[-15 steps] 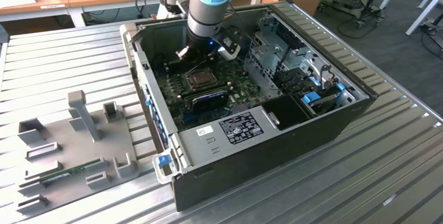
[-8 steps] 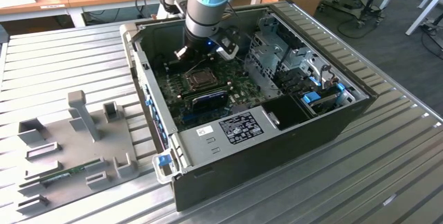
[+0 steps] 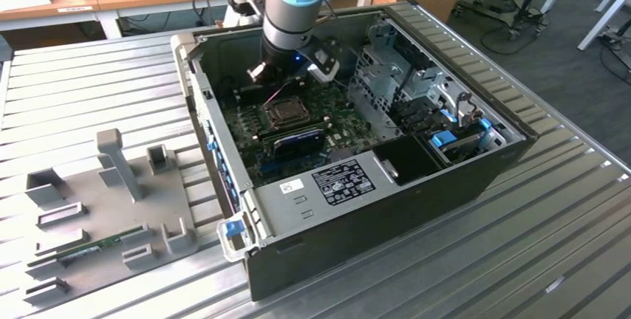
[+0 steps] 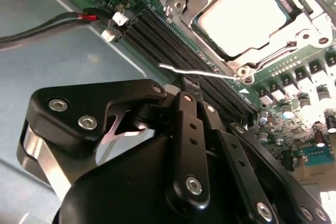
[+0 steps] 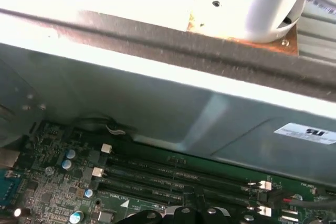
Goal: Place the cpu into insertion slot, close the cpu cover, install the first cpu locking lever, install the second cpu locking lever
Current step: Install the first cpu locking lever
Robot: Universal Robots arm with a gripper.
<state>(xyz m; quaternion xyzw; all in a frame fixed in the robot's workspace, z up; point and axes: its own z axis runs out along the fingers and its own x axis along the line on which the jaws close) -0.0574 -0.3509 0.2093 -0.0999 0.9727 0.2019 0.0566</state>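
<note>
The cpu (image 4: 241,14) lies pale and flat in the insertion slot (image 3: 287,113) on the green board inside the open computer case. The silver cpu cover (image 4: 181,3) is down around it, framing the chip through its window. A thin wire locking lever (image 4: 210,73) sticks out sideways from the socket's corner above the memory slots. My gripper (image 4: 190,85) is shut, its tip right at the free end of that lever; whether they touch is unclear. In the exterior view the gripper (image 3: 281,84) hangs just behind the socket. Its fingertips (image 5: 184,212) show over the memory slots.
Long black memory slots (image 5: 173,174) run beside the socket. The case's metal wall (image 5: 157,108) rises close behind them. Red and black cables (image 4: 52,22) lie on the case floor. A grey drive cage (image 3: 394,75) stands at the exterior view's right. A grey fixture plate (image 3: 108,208) lies on the slatted table.
</note>
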